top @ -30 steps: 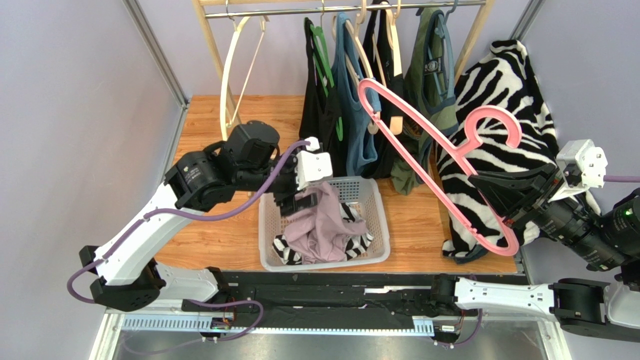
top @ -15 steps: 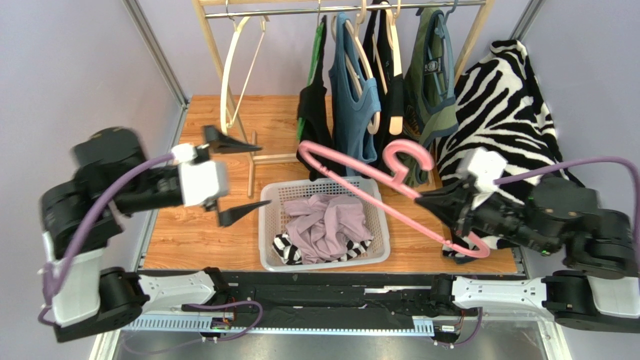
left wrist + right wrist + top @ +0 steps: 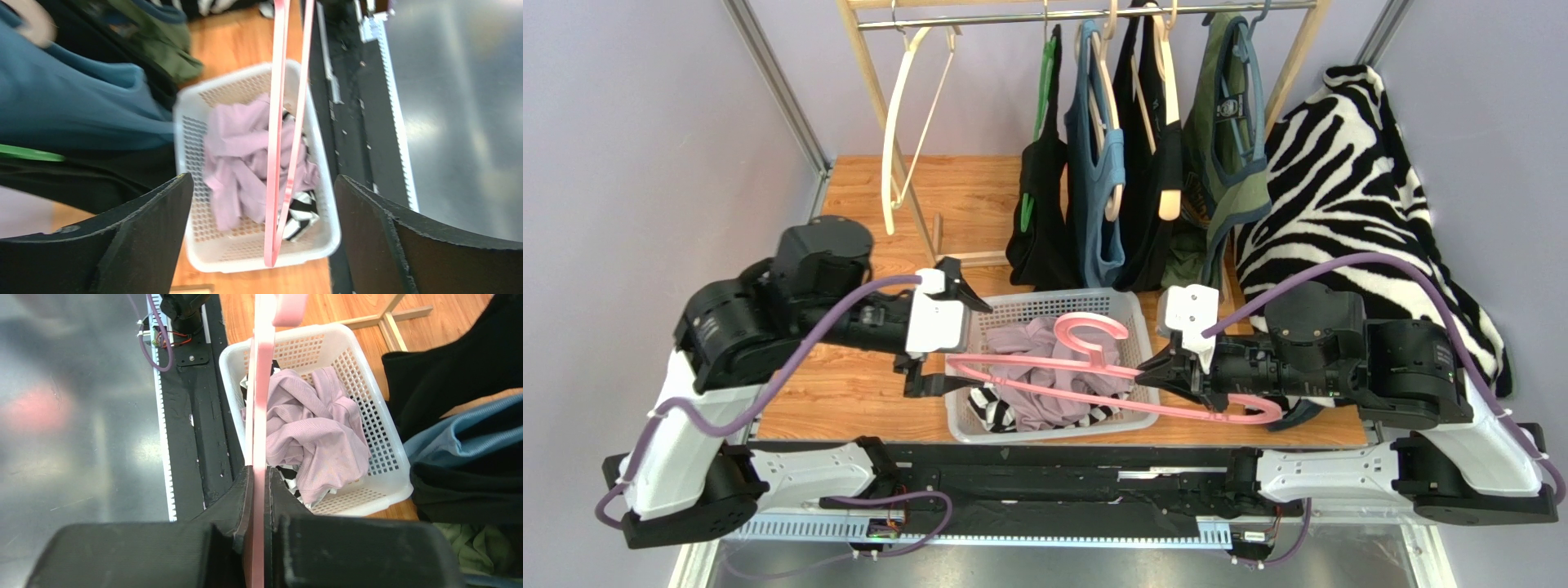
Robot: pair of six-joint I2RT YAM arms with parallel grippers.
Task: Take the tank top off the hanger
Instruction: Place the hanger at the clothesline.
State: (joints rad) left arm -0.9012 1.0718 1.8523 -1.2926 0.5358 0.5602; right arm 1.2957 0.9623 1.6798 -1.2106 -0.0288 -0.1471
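Observation:
The lilac tank top (image 3: 1044,361) lies crumpled in the white basket (image 3: 1051,298), off the hanger, on top of a zebra-striped cloth. It also shows in the left wrist view, tank top (image 3: 242,162), and in the right wrist view, tank top (image 3: 316,432). The bare pink hanger (image 3: 1090,326) lies level over the basket, held near its middle by my right gripper (image 3: 1166,368), which is shut on its bar (image 3: 261,386). My left gripper (image 3: 934,333) is open at the basket's left edge, its fingers wide apart and holding nothing; the hanger's tip (image 3: 270,245) hangs ahead of it.
A wooden rack (image 3: 891,74) at the back carries black, blue and green tops (image 3: 1100,159) and bare cream hangers (image 3: 903,110). A large zebra-print cloth (image 3: 1357,172) hangs at the right. The rack's foot (image 3: 965,257) stands just behind the basket.
My left gripper opened and let go of the lilac top, swung out left, then came back to the basket's left edge. My right gripper carried the pink hanger down and left over the basket.

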